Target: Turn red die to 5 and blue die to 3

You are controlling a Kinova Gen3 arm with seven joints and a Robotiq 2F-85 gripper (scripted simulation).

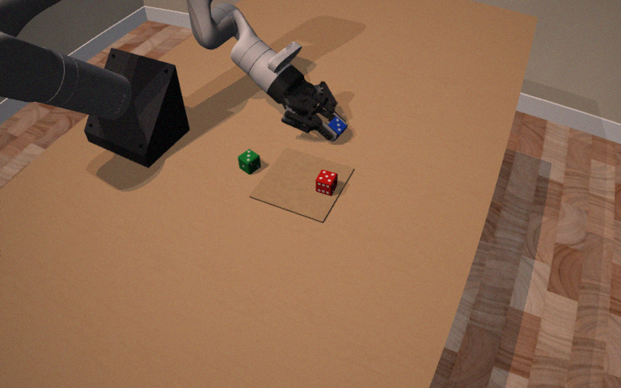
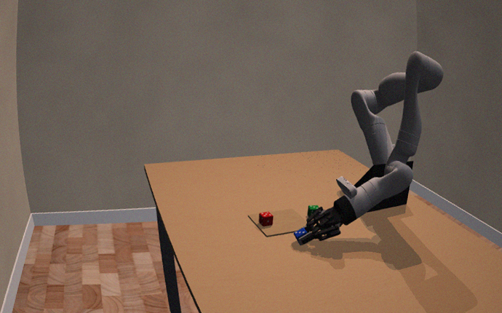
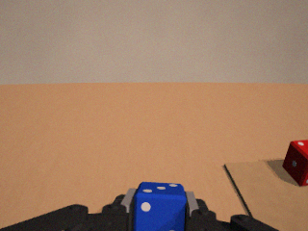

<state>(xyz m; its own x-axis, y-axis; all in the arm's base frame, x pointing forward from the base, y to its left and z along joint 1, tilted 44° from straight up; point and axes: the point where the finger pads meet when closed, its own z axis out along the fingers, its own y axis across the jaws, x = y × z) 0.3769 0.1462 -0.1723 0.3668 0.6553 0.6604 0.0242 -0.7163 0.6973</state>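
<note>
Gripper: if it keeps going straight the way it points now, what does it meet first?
Probably nothing but bare table. The gripper, jaws shut on the blue die, points low along the top; the mat and red die lie off to one side.

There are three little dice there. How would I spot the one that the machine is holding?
Follow the grey robot arm down to its black gripper, low over the brown table just beyond the thin square mat. The small blue die is pinched there; the red die and green die sit free.
</note>
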